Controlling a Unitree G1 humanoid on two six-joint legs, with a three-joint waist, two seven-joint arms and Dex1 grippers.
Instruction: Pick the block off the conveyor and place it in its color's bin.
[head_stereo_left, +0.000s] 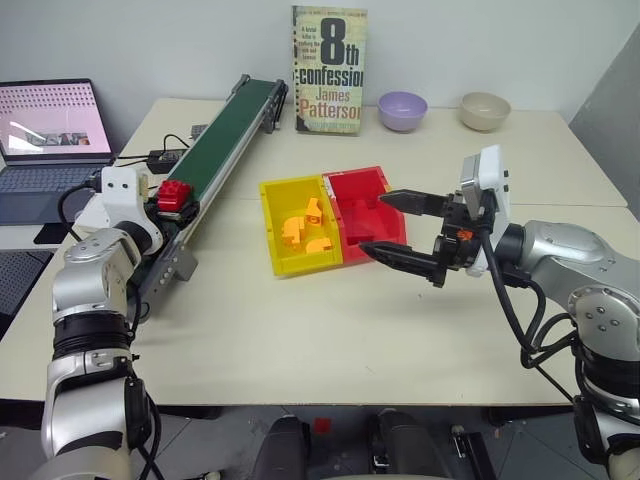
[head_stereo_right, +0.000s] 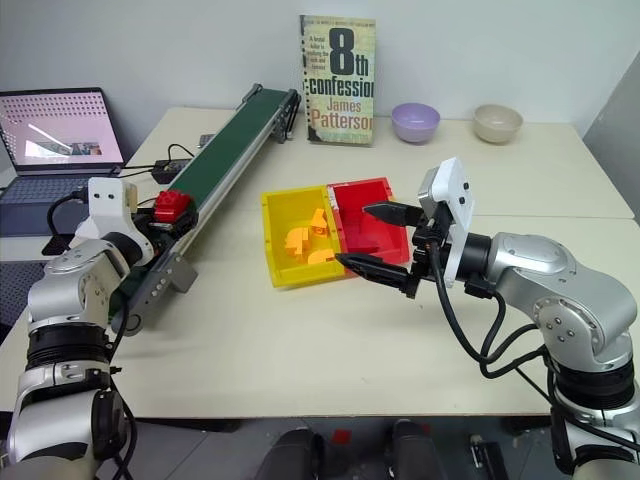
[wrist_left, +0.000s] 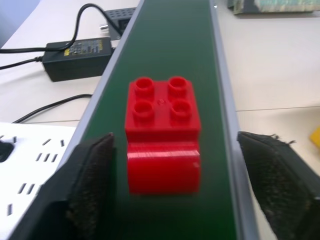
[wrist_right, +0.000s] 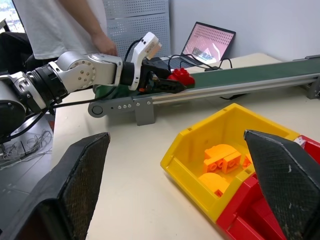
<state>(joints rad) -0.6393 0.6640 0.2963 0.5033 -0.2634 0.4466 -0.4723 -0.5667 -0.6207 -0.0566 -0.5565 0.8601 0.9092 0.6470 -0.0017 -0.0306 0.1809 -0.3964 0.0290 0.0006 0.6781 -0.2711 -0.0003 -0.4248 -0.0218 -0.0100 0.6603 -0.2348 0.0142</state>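
A pale tabletop (head_stereo_left: 300, 350) carries the conveyor (head_stereo_left: 225, 130) and the joined bins. The block (wrist_left: 161, 132) sits on the belt between the left gripper (wrist_left: 175, 195) fingers, which flank it without contact. Step: grasp. Next: close squarely, lift, carry to the red bin (head_stereo_left: 362, 195). The right gripper (head_stereo_left: 395, 228) fingers stand wide, empty.
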